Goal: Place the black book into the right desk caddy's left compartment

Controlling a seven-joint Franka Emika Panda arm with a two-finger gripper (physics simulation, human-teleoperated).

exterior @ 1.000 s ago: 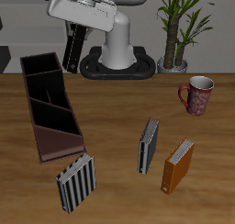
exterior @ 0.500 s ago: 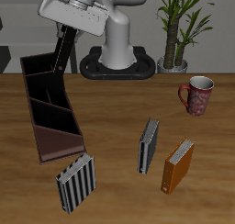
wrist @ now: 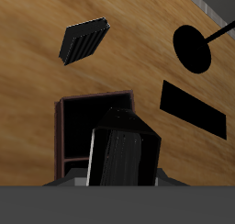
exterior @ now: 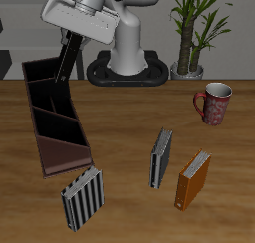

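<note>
at the bottom of the exterior frame, nearest the table's front edge, a grey-and-black book with a striped cover (exterior: pixel 83 198) stands just past the near end of the long maroon-brown desk caddy with black insides (exterior: pixel 57 137). lower right of the frame, an orange book (exterior: pixel 193 179) stands upright, and just beside it, slightly farther back, a slim dark grey book (exterior: pixel 160 157). farther back on the wooden table (exterior: pixel 129 113), at the right, sits a dark red patterned mug (exterior: pixel 213 103). the caddy runs diagonally up the left of the frame. above its far end, upper left, the two-finger gripper (exterior: pixel 66 72) pinches the slim plain black book (exterior: pixel 69 56), held tilted over the caddy's far compartment. behind are the robot's white base (exterior: pixel 127 48) and a potted plant (exterior: pixel 194 28). in the wrist view the black book (wrist: pixel 124 159) hangs in front of the open caddy (wrist: pixel 62 127).
</note>
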